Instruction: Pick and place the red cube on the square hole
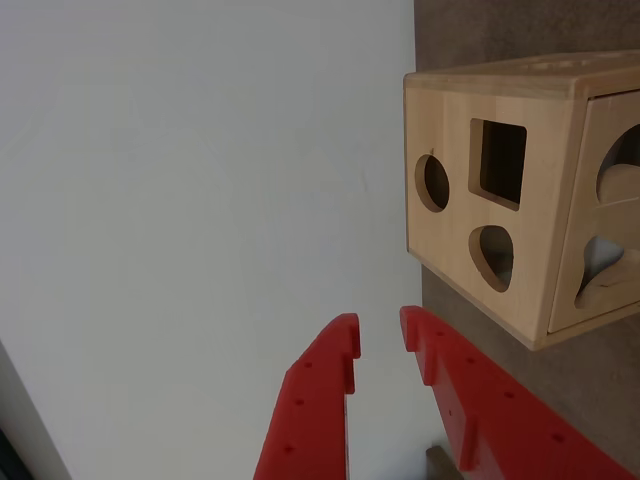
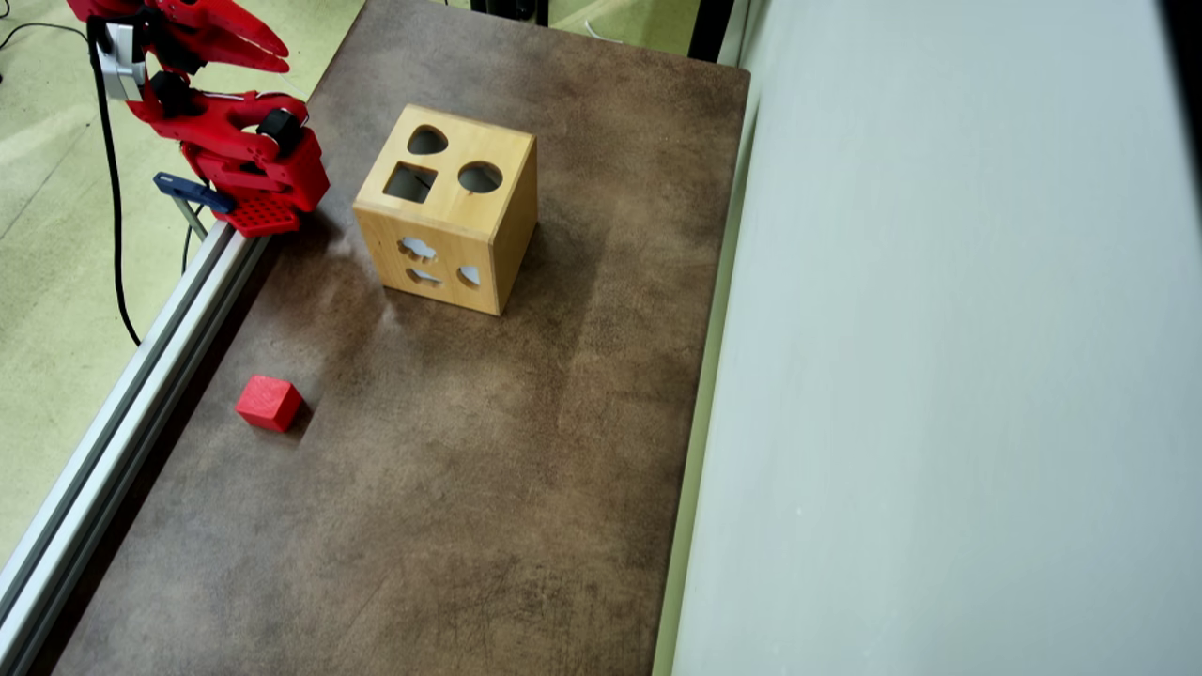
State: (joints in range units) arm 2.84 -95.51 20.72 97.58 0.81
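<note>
At lower centre of the wrist view, the gripper (image 1: 380, 340) stands released, jaws slightly apart, empty; the box (image 1: 445, 255) with its square hole (image 1: 500, 162) sits right, pale wall left. Overhead, the cube (image 2: 269, 403) lies lower left on the brown table (image 2: 488, 451), well apart from the box (image 2: 512, 221), nothing between; arm (image 2: 225, 141) upper left.

A mottled brown tabletop (image 2: 451, 488) is seen filling the middle of the overhead view. Along its right edge a pale grey-white wall (image 2: 939, 357) is met, plain and evenly lit. On the left the table is bordered by an aluminium rail (image 2: 122, 394), and beyond it a light greenish floor (image 2: 47, 263) is crossed by a black cable (image 2: 111, 216).
</note>
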